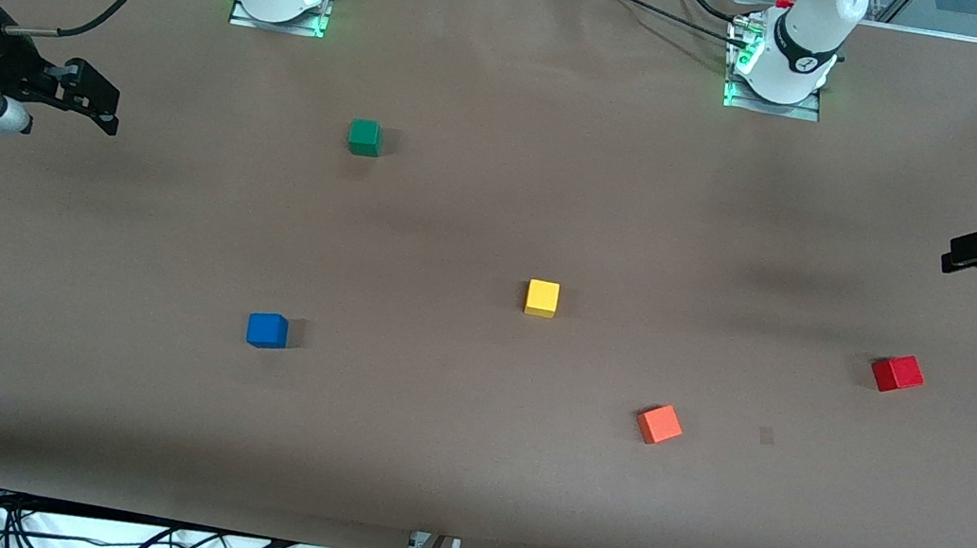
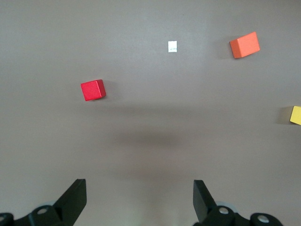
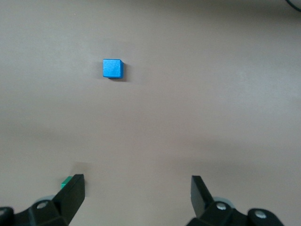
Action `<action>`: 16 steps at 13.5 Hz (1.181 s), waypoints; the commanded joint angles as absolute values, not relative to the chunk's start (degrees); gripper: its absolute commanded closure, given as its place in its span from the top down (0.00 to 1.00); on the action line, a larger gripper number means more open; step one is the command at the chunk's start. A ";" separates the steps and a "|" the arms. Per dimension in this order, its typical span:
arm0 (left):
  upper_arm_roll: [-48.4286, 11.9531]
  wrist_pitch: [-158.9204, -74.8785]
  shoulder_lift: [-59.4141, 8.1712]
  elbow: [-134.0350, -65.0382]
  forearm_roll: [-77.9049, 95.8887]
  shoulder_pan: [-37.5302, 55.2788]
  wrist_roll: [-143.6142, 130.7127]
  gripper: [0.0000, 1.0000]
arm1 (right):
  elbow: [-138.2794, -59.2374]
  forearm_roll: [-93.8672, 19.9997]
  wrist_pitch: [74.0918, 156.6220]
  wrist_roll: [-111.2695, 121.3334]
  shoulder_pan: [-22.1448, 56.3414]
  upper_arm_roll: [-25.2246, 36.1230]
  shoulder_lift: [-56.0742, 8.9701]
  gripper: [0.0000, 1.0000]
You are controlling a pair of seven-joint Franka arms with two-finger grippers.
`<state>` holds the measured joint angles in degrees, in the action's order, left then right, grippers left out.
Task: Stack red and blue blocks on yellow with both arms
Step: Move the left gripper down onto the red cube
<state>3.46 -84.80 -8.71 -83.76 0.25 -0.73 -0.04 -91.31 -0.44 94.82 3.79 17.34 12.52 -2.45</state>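
Note:
The yellow cube (image 1: 541,298) sits mid-table; its edge also shows in the left wrist view (image 2: 296,115). The blue cube (image 1: 267,330) lies toward the right arm's end, a little nearer the front camera than the yellow one, and shows in the right wrist view (image 3: 113,68). The red cube (image 1: 897,373) lies toward the left arm's end and shows in the left wrist view (image 2: 92,90). My right gripper (image 1: 112,109) (image 3: 137,181) hangs open and empty, high over its end of the table. My left gripper (image 1: 951,258) (image 2: 139,188) hangs open and empty, high over its end, above bare table beside the red cube.
An orange cube (image 1: 659,424) (image 2: 244,45) lies between the yellow and red cubes, nearer the front camera. A green cube (image 1: 364,137) (image 3: 66,181) sits nearer the arm bases. A small pale mark (image 2: 172,46) is on the brown table cover (image 1: 462,461).

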 commanded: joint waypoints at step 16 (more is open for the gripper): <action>3.60 -93.75 -20.10 -83.23 0.26 -10.54 1.75 1.00 | -87.28 -1.49 92.99 4.92 17.31 12.92 -2.81 1.00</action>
<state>3.88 -89.99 -15.82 -83.94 0.22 -8.91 0.44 -88.53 -0.65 94.27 3.80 17.34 12.96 -2.52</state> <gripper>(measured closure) 0.000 0.000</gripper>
